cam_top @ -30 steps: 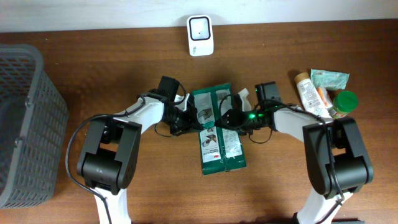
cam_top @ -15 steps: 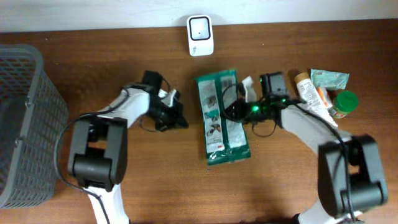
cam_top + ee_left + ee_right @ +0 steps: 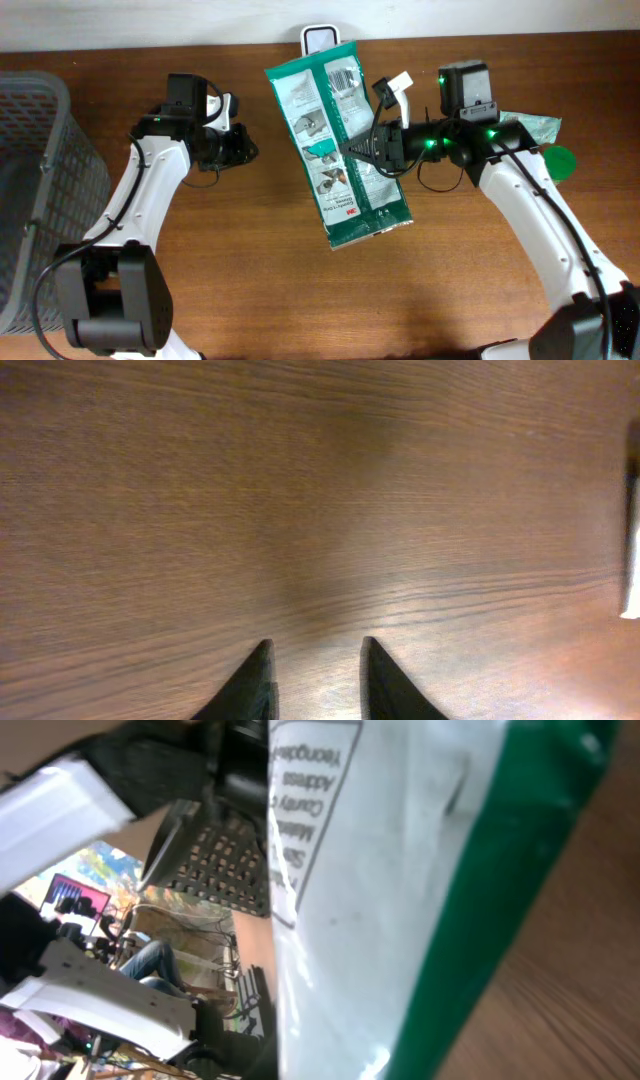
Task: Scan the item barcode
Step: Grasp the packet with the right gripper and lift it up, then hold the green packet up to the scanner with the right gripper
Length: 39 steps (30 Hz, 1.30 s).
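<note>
your right claw (image 3: 362, 148) is pressed together on the green strip down the middle of the flat green and white plastic packet (image 3: 335, 150), pinching it about halfway along its length. the packet slants across the middle of the brown wooden desk (image 3: 260, 290), printed face up to the overhead camera, with a barcode (image 3: 345, 75) near its top end. that top end overlaps the small white scanner (image 3: 318, 36) at the desk's rear edge. in the right wrist view the packet fills much of the frame. your left claw (image 3: 316, 660) is spread, with nothing between its dark fingers and bare wood beneath, well apart from the packet on its left. a grey mesh basket (image 3: 35, 190) stands at the far left.
</note>
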Each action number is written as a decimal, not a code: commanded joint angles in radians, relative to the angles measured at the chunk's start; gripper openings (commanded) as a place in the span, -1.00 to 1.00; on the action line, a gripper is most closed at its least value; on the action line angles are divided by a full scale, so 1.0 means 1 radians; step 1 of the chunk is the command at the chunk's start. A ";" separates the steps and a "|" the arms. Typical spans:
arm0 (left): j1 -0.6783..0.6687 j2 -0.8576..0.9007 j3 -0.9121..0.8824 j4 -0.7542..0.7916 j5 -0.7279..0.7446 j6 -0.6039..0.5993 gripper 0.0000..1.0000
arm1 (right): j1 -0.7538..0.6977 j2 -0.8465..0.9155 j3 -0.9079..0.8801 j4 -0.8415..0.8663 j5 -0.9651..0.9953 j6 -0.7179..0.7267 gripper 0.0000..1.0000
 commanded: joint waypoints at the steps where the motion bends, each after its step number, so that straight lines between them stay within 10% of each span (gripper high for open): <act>1: 0.000 -0.002 0.005 0.002 -0.052 0.010 0.35 | 0.018 -0.031 0.055 -0.033 -0.032 -0.018 -0.92; 3: 0.000 -0.002 0.005 0.002 -0.052 0.010 1.00 | 0.020 -0.031 0.068 -0.054 -0.029 -0.018 -0.92; 13: -0.001 -0.002 0.005 0.002 -0.051 0.010 0.98 | 0.030 -0.023 0.204 -0.269 0.257 -0.036 -0.92; 20: -0.001 -0.002 0.005 0.002 -0.051 0.010 0.99 | 0.127 0.077 0.489 -0.500 0.892 -0.148 -0.92; 27: -0.001 -0.002 0.005 0.002 -0.051 0.010 0.98 | 0.231 0.314 0.497 -0.206 1.698 -0.284 -0.92; 39: 0.001 -0.002 0.005 0.003 -0.051 0.010 0.98 | 0.249 0.589 0.497 0.392 2.002 -0.847 -0.92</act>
